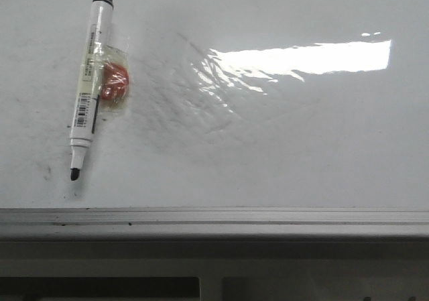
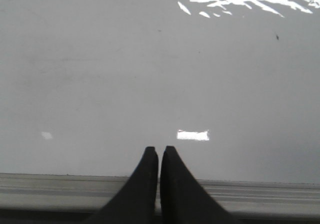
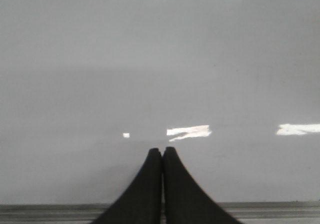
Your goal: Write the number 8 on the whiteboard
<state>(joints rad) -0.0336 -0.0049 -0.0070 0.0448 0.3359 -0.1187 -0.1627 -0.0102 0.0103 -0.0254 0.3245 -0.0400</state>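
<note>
The whiteboard [image 1: 281, 160] lies flat and fills the front view, glossy white with faint grey smudges and a bright glare patch. No drawn number 8 shows on it. A white marker pen [image 1: 88, 90] with a black cap end and bare black tip lies on the board at the left, with a red lump [image 1: 114, 83] taped to its side. Neither gripper shows in the front view. My left gripper [image 2: 159, 150] is shut and empty over the board's near edge. My right gripper [image 3: 162, 150] is shut and empty over the board [image 3: 160, 84] too.
A grey metal edge rail [image 1: 214, 220] runs along the board's near side; it also shows in the left wrist view [image 2: 50, 191] and the right wrist view [image 3: 280, 211]. Below the rail is a pale frame with dark openings [image 1: 100, 287].
</note>
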